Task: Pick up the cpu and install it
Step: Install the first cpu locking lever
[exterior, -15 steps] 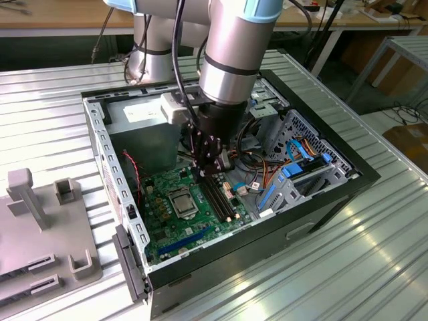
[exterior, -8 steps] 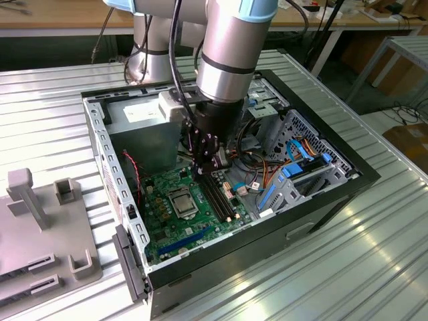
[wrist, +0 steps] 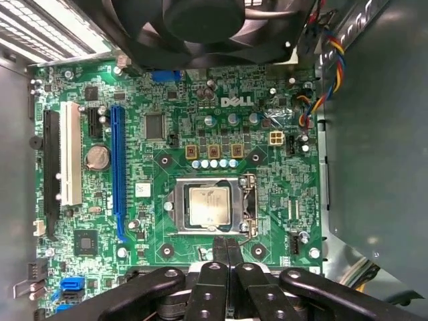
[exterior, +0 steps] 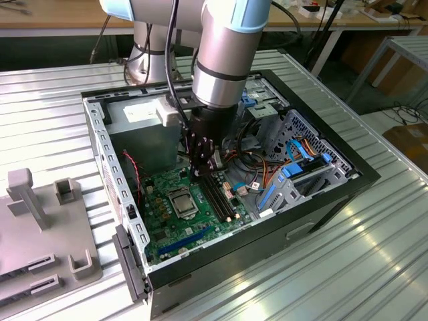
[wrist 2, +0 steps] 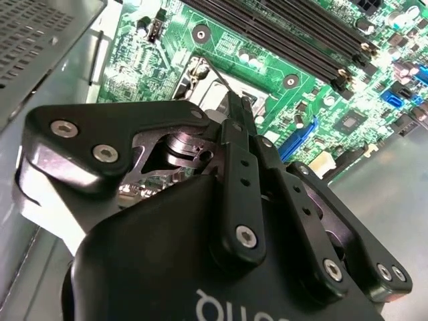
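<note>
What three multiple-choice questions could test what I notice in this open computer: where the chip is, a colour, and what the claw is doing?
1. Where does the cpu lie?
A. In the metal socket frame on the motherboard
B. On the grey stand outside the case
C. Between the gripper's fingers

2. What colour is the long slot beside the white slot?
A. Red
B. Blue
C. Yellow

3. What state is the gripper in?
A. Wide open
B. Shut around a cable
C. Shut, holding nothing

Answers:
1. A: in the first wrist view the silvery chip sits inside the frame.
2. B: the first wrist view shows a blue strip next to the white one.
3. C: in both wrist views the fingertips meet, with nothing between them, just beside the socket.
</note>
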Tool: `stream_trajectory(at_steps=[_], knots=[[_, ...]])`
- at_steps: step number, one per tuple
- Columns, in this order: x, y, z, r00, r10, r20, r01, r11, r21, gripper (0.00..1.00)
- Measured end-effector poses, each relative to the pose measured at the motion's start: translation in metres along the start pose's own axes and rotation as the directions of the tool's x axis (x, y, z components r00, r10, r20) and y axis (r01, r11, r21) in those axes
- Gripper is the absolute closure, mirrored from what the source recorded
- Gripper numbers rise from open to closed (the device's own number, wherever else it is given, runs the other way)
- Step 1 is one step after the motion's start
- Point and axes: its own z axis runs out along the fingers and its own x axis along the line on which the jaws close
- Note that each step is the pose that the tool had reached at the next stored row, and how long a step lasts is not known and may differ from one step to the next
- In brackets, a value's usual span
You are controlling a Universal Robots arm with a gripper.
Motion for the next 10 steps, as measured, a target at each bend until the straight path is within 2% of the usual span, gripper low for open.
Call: stream_trajectory(at_steps=[1, 2, 6, 7, 8, 10], knots=[[-0.0002, 0.0000, 0.0012, 1.0000, 0.000, -0.0067, 0.000, 1.0000, 0.0002, 0.87], [-0.0003, -0.0002, 0.0020, 0.9998, 0.000, -0.0196, 0.000, 1.0000, 0.0007, 0.87], [-0.0005, -0.0003, 0.0033, 0.9983, 0.000, -0.0583, 0.001, 1.0000, 0.0022, 0.87], [-0.0005, -0.0004, 0.0038, 0.9976, -0.001, -0.0696, 0.001, 1.0000, 0.0026, 0.87], [-0.0007, -0.0006, 0.0046, 0.9970, -0.002, -0.0772, 0.002, 1.0000, 0.0030, 0.87], [-0.0011, -0.0011, 0.0067, 0.9968, -0.003, -0.0800, 0.003, 1.0000, 0.0035, 0.87]])
